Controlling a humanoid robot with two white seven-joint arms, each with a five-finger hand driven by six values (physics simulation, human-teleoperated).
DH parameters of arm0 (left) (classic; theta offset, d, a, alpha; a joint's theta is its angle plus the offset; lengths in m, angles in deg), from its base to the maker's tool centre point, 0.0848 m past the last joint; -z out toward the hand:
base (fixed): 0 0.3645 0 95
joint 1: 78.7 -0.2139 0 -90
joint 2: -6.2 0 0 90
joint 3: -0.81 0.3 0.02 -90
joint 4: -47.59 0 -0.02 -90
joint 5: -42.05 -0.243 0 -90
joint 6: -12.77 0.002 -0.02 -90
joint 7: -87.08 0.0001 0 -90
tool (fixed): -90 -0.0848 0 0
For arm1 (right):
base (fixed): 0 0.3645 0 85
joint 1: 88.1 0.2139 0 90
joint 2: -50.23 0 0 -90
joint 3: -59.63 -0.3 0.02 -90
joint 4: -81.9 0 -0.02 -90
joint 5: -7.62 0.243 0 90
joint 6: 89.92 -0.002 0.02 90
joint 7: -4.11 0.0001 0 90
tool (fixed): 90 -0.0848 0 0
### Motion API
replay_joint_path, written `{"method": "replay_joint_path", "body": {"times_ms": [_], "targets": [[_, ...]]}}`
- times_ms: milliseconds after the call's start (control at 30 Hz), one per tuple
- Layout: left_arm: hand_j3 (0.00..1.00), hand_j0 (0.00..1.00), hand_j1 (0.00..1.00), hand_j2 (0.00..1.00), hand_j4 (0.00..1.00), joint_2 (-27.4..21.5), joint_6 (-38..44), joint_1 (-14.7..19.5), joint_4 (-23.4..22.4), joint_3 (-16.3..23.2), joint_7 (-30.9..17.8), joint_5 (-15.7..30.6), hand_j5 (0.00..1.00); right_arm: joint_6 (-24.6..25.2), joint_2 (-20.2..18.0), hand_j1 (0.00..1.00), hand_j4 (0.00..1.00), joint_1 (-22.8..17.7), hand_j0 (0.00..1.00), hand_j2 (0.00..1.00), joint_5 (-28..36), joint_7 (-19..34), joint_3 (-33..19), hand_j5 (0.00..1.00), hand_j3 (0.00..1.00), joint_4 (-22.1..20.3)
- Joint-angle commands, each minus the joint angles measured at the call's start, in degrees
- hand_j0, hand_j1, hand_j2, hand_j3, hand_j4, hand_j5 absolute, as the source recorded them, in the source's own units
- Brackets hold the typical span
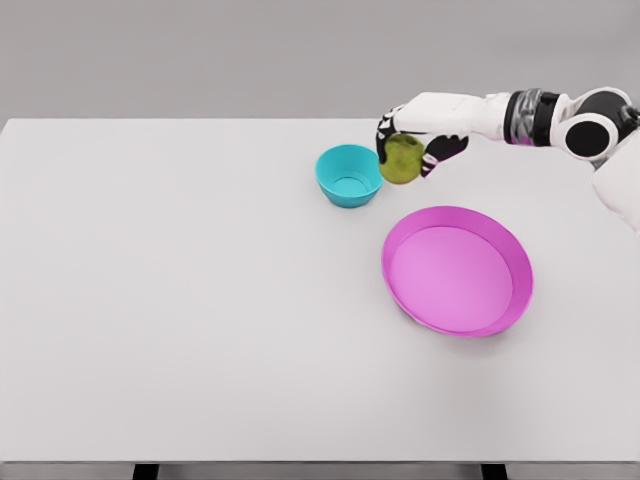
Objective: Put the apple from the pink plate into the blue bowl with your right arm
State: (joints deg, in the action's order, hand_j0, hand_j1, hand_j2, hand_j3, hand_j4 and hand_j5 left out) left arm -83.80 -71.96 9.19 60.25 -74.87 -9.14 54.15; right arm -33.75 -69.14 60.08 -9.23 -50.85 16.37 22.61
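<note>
A green apple [402, 160] is held in the air by my right hand [408, 148], whose fingers are shut on it. The apple hangs just right of the blue bowl [349, 176], close to its right rim and slightly above it. The bowl looks empty inside. The pink plate [457, 270] lies on the table below and to the right of the hand, with nothing on it. My right arm [520, 115] reaches in from the right edge. The left arm is out of view.
The white table [180, 300] spreads wide to the left and front of the bowl and plate. Its back edge runs just behind the hand.
</note>
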Motion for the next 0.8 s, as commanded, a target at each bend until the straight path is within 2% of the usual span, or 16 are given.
{"method": "replay_joint_path", "body": {"times_ms": [0,200,333,767], "targets": [[1.0,1.0,1.0,1.0,1.0,0.0,0.0,0.0,0.0,0.0,0.0,0.0,1.0,0.2,2.3,0.45,0.45,0.0,0.45,0.45,-0.6,0.0,-0.1,0.45,0.45,3.0],[1.0,1.0,1.0,1.0,1.0,0.0,0.0,0.0,0.0,0.0,0.0,0.0,1.0,0.3,4.9,0.45,0.45,1.1,0.45,0.45,-1.3,0.0,-0.1,0.45,0.45,4.2],[1.0,1.0,1.0,1.0,1.0,0.0,0.0,0.0,0.0,0.0,0.0,0.0,1.0,0.3,7.2,0.45,0.45,2.2,0.45,0.45,-2.1,0.0,-0.1,0.45,0.45,7.7],[1.0,1.0,1.0,1.0,1.0,0.0,0.0,0.0,0.0,0.0,0.0,0.0,1.0,1.0,12.9,0.46,0.46,4.8,0.46,0.46,-7.1,0.0,-0.1,0.46,0.46,15.3]]}}
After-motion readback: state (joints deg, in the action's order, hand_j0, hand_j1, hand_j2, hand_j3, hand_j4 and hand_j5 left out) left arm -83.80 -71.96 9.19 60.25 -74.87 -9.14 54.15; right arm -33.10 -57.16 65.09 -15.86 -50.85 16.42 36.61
